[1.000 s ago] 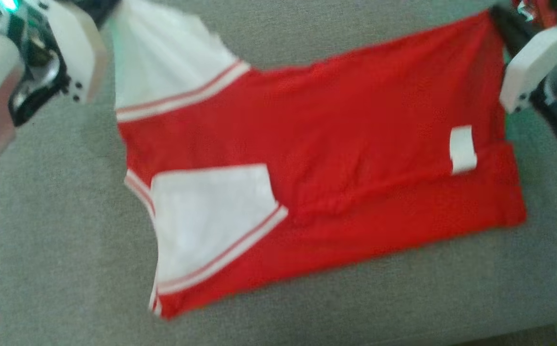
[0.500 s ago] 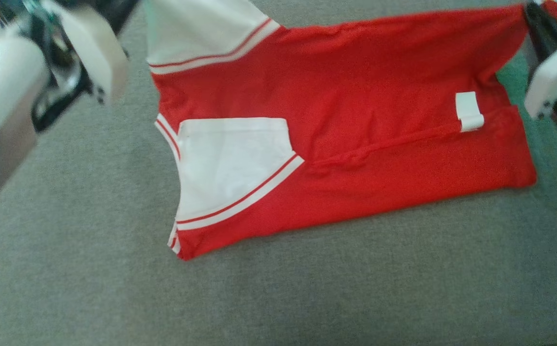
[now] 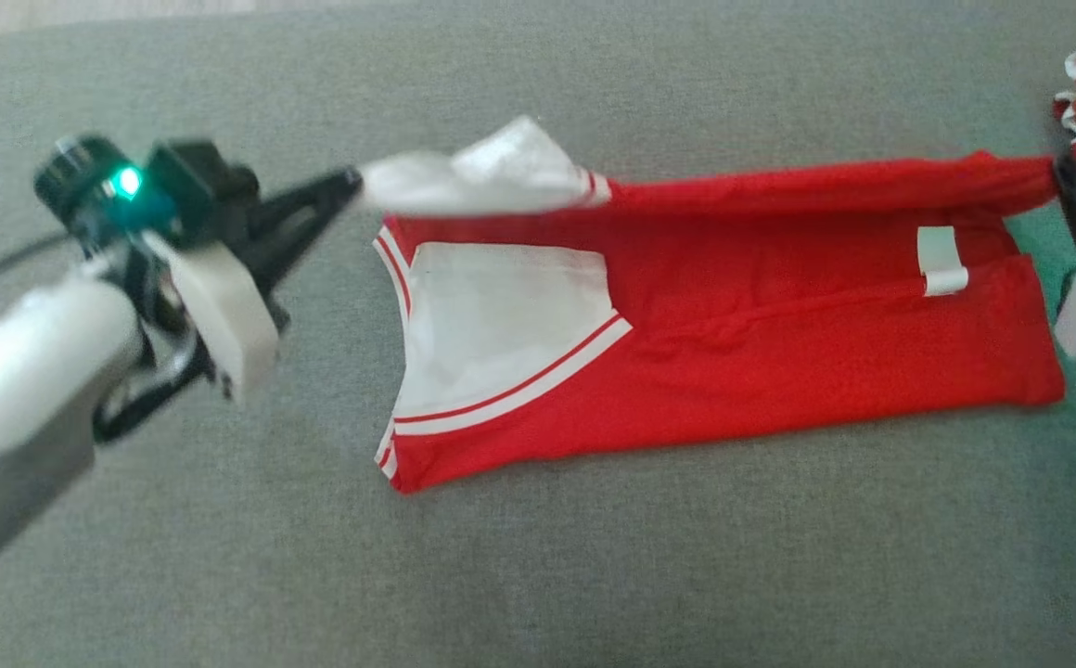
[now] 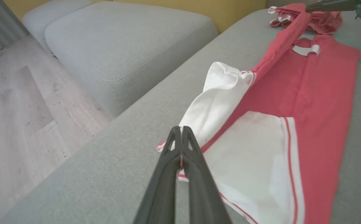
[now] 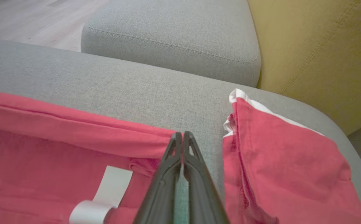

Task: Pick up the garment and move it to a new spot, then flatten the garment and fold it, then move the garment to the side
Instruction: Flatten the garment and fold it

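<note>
Left wrist view: left jaws clamp the white sleeve (image 4: 211, 105) edge; right jaws pinch the hem corner (image 5: 155, 146). The garment (image 3: 779, 362) has its far edge taut between them, the rest flat on the grey sofa cushion (image 3: 594, 557). Bring the 2 ends forward level, lowering together.

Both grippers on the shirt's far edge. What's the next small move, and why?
Probably draw both arms toward the robot together, carrying the lifted edge over the near half of the garment. The left gripper is shut on the white sleeve, the right gripper on the hem end; the edge between them hangs taut, and the near half lies flat on the cushion.
</note>
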